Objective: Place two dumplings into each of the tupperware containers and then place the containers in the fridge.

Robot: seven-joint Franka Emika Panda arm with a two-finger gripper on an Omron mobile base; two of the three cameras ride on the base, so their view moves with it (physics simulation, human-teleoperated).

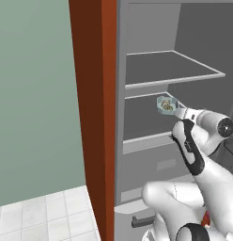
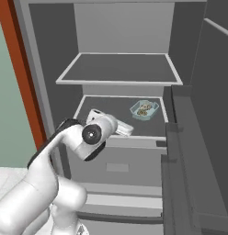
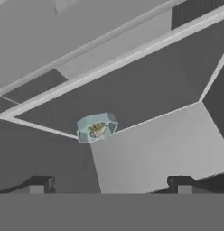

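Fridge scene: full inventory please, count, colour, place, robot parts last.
fridge: one, grey, door open, two flat shelves showing.
tupperware container: one, pale blue-teal, on the lower shelf, toward its right rear.
dumplings: tan, inside that container; count too small to tell.
wood panel: one, reddish-brown, left of the fridge.
wall: pale green, left of the panel.
floor tiles: white, lower left.
arm: white with dark joints, reaching into the fridge.
gripper: open, apart from the container.

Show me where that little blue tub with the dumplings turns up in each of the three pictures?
Left base view: tupperware container right of centre, on the fridge's lower shelf, just above the arm.
Right base view: container right of centre, near that shelf's right wall.
Hand view: container slightly left of centre.
Shared landmark: the lower shelf's pale front edge.
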